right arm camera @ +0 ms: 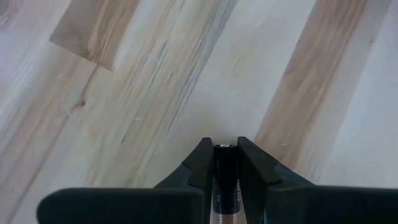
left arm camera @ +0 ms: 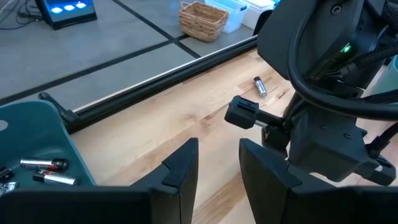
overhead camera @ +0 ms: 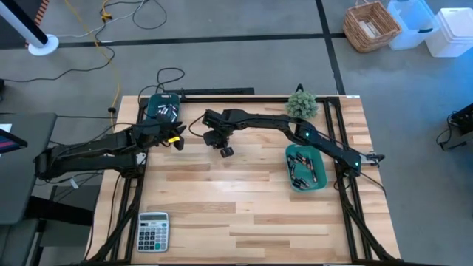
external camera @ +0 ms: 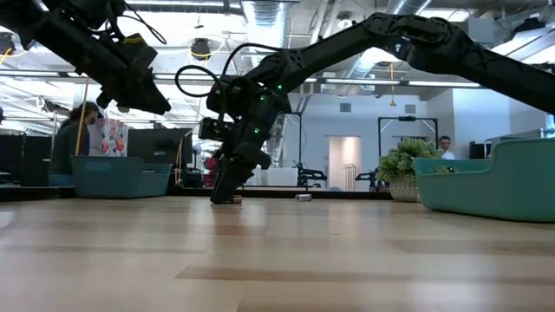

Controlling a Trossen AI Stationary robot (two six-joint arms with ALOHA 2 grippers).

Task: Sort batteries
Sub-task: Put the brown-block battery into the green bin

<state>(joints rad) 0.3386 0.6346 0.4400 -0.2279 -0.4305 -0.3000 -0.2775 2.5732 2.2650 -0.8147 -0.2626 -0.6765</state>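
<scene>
My right gripper [right arm camera: 225, 155] reaches from the right to the far middle of the table [overhead camera: 224, 150] and is shut on a dark battery [right arm camera: 225, 171]; its tips are down at the tabletop [external camera: 227, 197]. My left gripper [left arm camera: 217, 163] is open and empty, raised [external camera: 149, 94] beside the teal bin [overhead camera: 163, 108] at the far left, which holds a few batteries [left arm camera: 43, 165]. One silver battery [left arm camera: 260, 86] [external camera: 303, 198] lies loose on the wood beyond my right gripper. A second teal bin [overhead camera: 305, 168] on the right holds several batteries. My right gripper pinches the battery between its two fingers [right arm camera: 200, 163], with the battery lying along them. Its round end [right arm camera: 225, 147] shows at the fingertips. The fingers come from above, pointing down at the wood. Whether the battery's end touches the table I cannot tell.
A grey calculator [overhead camera: 153, 230] lies at the near left corner. A small green plant [overhead camera: 301, 103] stands at the far edge, right of middle. Black frame rails run along the table's sides. Bare wood fills the middle and near part of the table [overhead camera: 236, 214].
</scene>
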